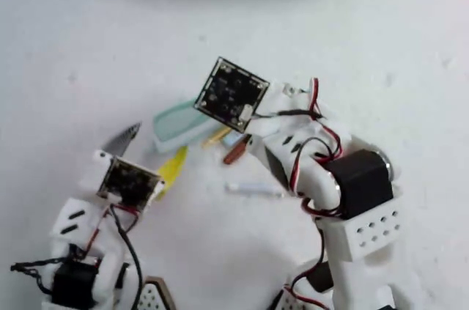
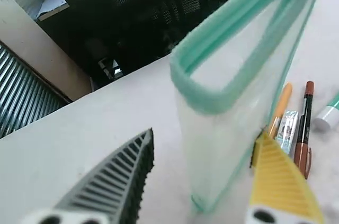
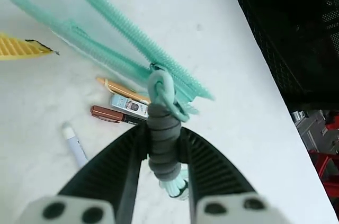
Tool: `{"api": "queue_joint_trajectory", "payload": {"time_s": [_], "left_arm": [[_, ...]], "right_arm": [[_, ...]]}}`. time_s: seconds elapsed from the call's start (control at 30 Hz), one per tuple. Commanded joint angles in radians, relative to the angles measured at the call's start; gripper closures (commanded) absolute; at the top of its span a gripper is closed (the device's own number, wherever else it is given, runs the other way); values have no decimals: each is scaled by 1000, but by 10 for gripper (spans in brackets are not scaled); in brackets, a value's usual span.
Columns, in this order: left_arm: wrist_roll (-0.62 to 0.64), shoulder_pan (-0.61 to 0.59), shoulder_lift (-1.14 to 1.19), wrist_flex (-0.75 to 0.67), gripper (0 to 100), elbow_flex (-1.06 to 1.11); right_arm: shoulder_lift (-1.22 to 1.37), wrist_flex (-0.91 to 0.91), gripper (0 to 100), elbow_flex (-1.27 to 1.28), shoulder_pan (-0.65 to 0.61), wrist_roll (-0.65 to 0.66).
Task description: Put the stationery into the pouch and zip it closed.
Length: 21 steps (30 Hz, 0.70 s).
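Left claw (image 2: 205, 138) is wide open, fingers either side of the left end of the teal-trimmed clear pouch (image 1: 179, 121). The pouch sits centre-left in the high view, long axis running lower left to upper right, mouth unzipped. Just off its lower-right edge on the worktop (image 1: 366, 46): one orange pen (image 1: 218, 136), one small labelled stick (image 3: 130, 105), one brown pen (image 1: 236, 152), and one white marker (image 1: 253, 190) lower down. That's four bits, all outside. Right claw (image 3: 161, 128) is clamped on the zip pull cord (image 3: 161, 150), so I reckon the left one's free for picking.
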Motion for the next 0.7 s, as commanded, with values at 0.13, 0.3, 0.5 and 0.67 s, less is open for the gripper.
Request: {"api": "queue_joint_trajectory", "payload": {"time_s": [0.13, 0.3, 0.5, 0.67], "left_arm": [[18, 159, 1, -290, 695, 169], [23, 189, 1, -371, 735, 213], [21, 231, -1, -376, 856, 219], [20, 263, -1, -423, 976, 222]], "right_arm": [[2, -41, 981, -46, -10, -6], [73, -64, 981, -52, -16, -9], [139, -150, 981, -52, -84, -86], [143, -173, 981, -52, -93, -101]]}}
